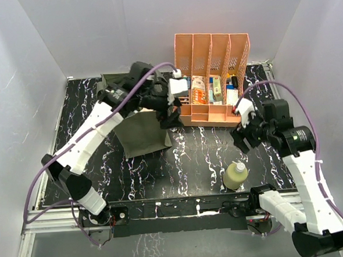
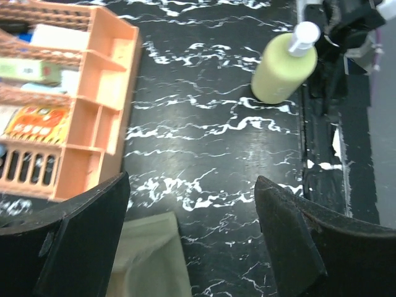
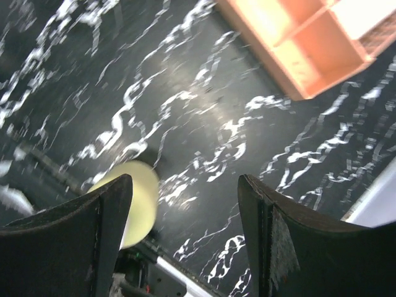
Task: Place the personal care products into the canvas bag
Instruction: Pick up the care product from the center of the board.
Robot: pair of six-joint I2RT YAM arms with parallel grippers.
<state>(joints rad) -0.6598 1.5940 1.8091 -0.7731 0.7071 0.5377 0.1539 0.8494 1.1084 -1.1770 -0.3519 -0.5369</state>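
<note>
Plainly, left tool gapes wide, empty, beside canvas bag; right tool wide, near pale yellow bottle.

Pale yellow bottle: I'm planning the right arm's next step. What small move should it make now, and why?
Probably shift the right tool back, away from the pale yellow bottle, to make room for the left tool to grasp it. The tool is open and empty; the bottle stands upright on the table, off to one side in the right wrist view, not between the jaws.
</note>
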